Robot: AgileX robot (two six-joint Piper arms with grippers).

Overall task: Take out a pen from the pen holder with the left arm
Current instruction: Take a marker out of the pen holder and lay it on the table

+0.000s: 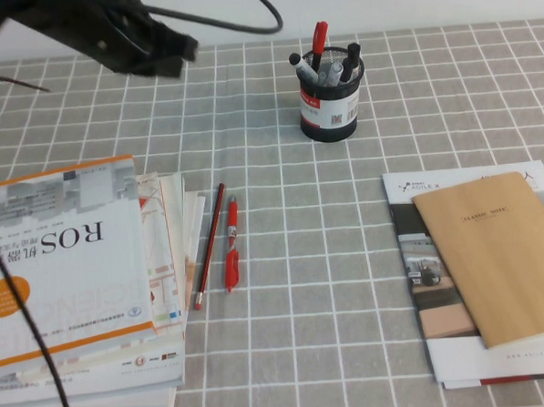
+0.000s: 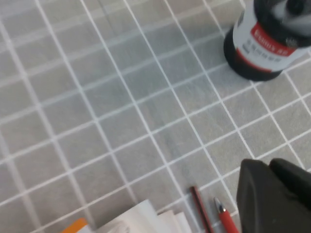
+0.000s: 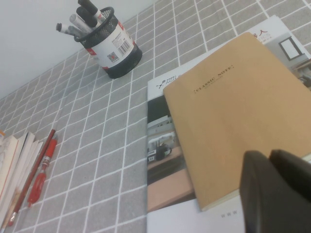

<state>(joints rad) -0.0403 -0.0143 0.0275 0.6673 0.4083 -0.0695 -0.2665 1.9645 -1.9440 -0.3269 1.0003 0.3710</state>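
Note:
A black mesh pen holder (image 1: pixel 332 98) with a red and white label stands at the back of the table, with several pens in it, one of them red (image 1: pixel 319 39). It also shows in the left wrist view (image 2: pixel 265 41) and the right wrist view (image 3: pixel 111 46). A red pen (image 1: pixel 230 244) and a dark red pencil (image 1: pixel 209 246) lie side by side on the checked cloth beside the books. My left gripper (image 1: pixel 177 53) hangs high at the back left, well left of the holder, shut and empty (image 2: pixel 268 165). My right gripper (image 3: pixel 269 158) is shut out of the high view, facing the brown notebook.
A stack of books (image 1: pixel 75 278) fills the front left. At the front right a brown notebook (image 1: pixel 503 255) lies on a white booklet (image 1: pixel 420 250). A black cable (image 1: pixel 42 343) crosses the books. Grey checked cloth (image 1: pixel 290 193) lies between them.

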